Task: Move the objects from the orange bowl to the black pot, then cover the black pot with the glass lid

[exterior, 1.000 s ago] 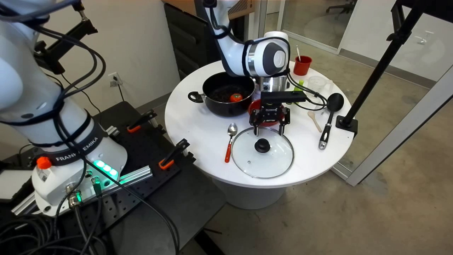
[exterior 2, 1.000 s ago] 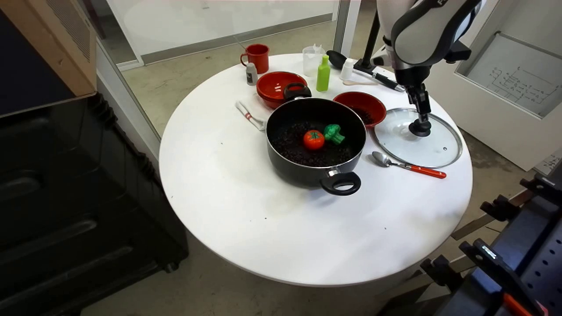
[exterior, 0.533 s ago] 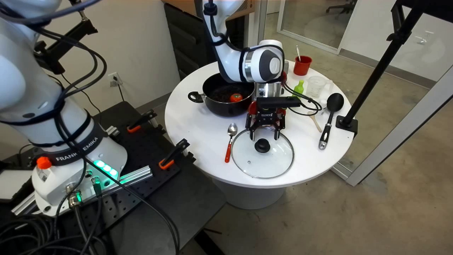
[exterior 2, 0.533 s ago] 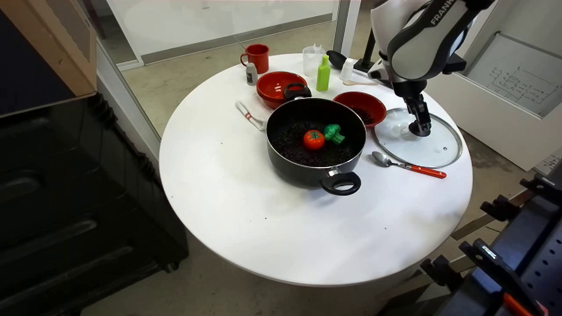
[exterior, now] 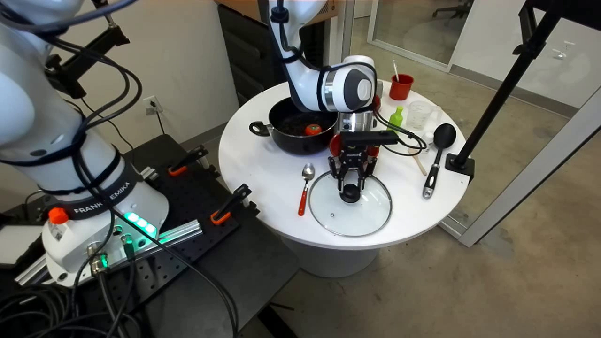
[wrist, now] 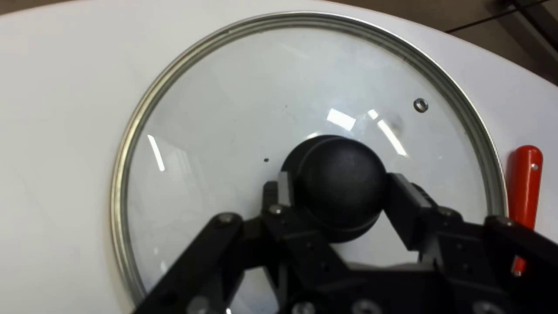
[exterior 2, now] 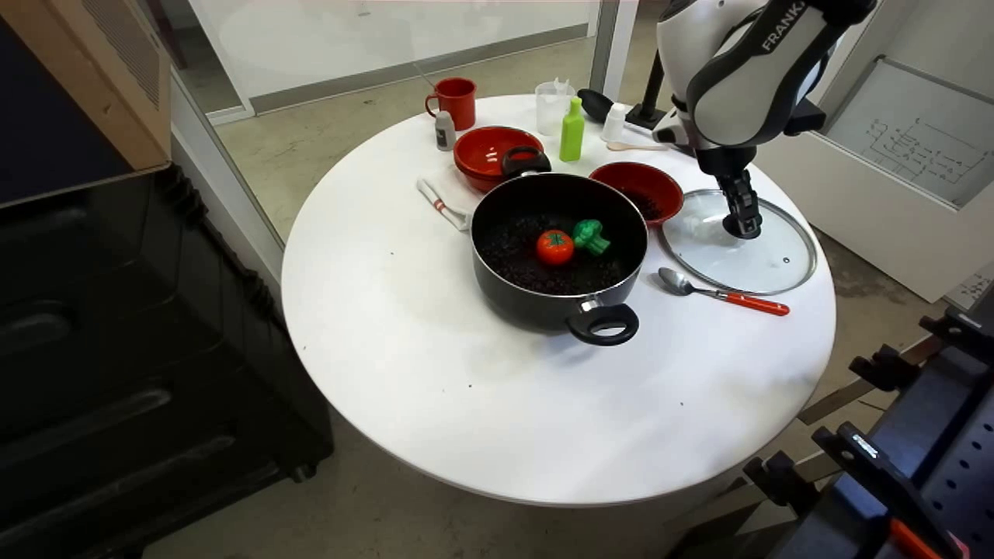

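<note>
The glass lid lies flat at the table's near side, its metal rim filling much of the wrist view. My gripper is closing on the lid's black knob, one finger at each side. In an exterior view the gripper reaches down onto the lid and partly hides the knob. Inside the black pot sit a green broccoli piece, a red tomato and many dark bits. The orange bowl, stacked on another, stands behind the pot.
A red bowl with dark bits stands between pot and lid. A spoon with a red handle lies close to the lid. Green bottle, red mug, clear cup and black ladle are farther back. A post rises at the table's edge.
My gripper came down to the lid with its fingers apart, and is now closing on the knob. The lid shifted very slightly as the fingers closed in. Pot and bowls stayed put.
</note>
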{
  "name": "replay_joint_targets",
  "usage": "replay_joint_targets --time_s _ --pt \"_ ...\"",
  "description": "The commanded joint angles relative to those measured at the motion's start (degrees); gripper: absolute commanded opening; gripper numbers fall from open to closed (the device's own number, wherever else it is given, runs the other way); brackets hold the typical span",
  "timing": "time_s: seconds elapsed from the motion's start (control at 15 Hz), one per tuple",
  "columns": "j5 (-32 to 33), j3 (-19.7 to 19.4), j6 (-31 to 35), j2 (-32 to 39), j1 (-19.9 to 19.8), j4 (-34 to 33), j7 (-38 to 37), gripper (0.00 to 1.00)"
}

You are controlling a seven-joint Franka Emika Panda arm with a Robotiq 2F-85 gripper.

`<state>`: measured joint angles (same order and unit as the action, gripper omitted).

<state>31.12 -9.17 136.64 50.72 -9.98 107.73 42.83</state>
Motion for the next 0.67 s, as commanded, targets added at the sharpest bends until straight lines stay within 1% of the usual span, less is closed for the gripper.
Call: replay_joint_targets --time_s 0.0,0.33,0.6 --pt "1.48 -0.86 0.48 0.12 0.89 0.07 -2.17 0.26" --pt "0.13 -0.41 -0.95 -0.52 0.17 -0.39 -2.39 0.25" --pt "-0.29 -0.80 -1.97 -1.24 -0.12 -0.90 -3.19 0.25"
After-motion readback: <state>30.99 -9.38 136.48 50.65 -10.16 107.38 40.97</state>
